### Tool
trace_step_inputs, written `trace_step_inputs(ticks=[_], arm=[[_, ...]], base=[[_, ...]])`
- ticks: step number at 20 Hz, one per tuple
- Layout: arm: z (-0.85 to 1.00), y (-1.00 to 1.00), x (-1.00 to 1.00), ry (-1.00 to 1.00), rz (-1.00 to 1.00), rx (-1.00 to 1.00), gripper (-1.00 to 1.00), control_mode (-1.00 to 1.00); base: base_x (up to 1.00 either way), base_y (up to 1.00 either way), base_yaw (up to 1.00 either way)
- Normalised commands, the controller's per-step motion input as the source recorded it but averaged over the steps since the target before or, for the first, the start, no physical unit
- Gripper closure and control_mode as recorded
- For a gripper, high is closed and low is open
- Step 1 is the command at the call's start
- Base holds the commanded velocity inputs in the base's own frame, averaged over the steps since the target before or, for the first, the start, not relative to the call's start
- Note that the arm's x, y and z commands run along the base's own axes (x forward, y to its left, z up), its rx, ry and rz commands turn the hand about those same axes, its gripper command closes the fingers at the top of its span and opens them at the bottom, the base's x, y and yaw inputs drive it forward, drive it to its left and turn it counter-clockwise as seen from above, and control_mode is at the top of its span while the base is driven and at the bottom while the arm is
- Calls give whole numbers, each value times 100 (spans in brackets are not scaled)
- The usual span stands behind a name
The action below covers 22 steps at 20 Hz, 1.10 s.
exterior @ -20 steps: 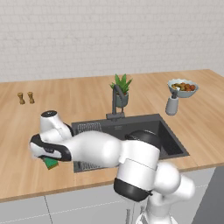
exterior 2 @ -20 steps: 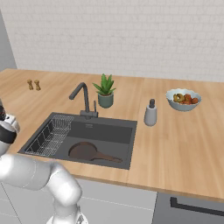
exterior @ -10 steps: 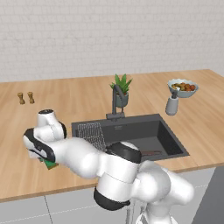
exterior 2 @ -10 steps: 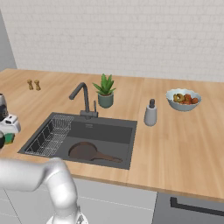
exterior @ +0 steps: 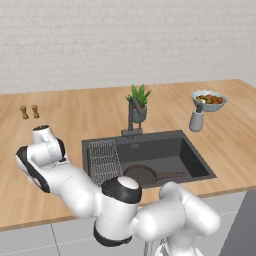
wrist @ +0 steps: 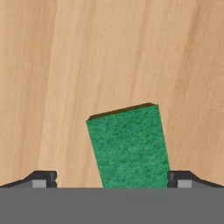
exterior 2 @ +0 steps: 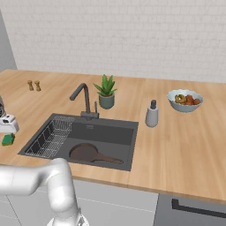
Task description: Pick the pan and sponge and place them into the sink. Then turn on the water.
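**Sponge sitting on the counter, fingers spread wide over it**

The sponge [wrist: 129, 146] is a little rectangular block with a fuzzy green top, and you can just catch a thin brownish-orange edge along its far side in the hand view. It lies flat on the wooden counter [wrist: 65, 65], a bit tilted, its near end cut off by the bottom of that view. In the right base view it's the small green thing [exterior 2: 8, 139] at about 9 o'clock from the sink [exterior 2: 114, 132], well apart from the basin's left rim.

The gripper [wrist: 111, 180] hangs right above it, fingers fully spread, one dark fingertip [wrist: 41, 178] at 7 o'clock and the other at 5 o'clock in the hand view. The sponge's right edge sits close to the right tip, with a wider gap on the left. Nothing is pinched; I can't tell if the tips touch the counter.

The pan [exterior 2: 86, 152] is already in the sink, dark brown and round, handle pointing toward 3 o'clock, next to the wire rack [exterior 2: 50, 137]. The faucet [exterior 2: 81, 98] stands at the back rim.

Versus half a second ago: the arm has swung further left and the elbow now bulks up the bottom of the left base view. In the right base view the sponge has come into clear view below the hand. Pan, sink and counter stuff haven't budged.
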Motion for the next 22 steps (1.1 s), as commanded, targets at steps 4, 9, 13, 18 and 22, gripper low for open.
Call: trace_step_inputs(ticks=[4, 9, 13, 18, 22], arm=[[-14, 0, 0, 0, 0, 0, -100, -100], [-2, -1, 0, 0, 0, 0, -100, -100], [0, -12, 0, 0, 0, 0, -100, -100], [0, -24, 0, 0, 0, 0, -100, -100], [-16, -3, 0, 0, 0, 0, -100, -100]], base=[[0, 0, 0], [0, 0, 0], [0, 0, 0], [0, 0, 0], [0, 0, 0]])
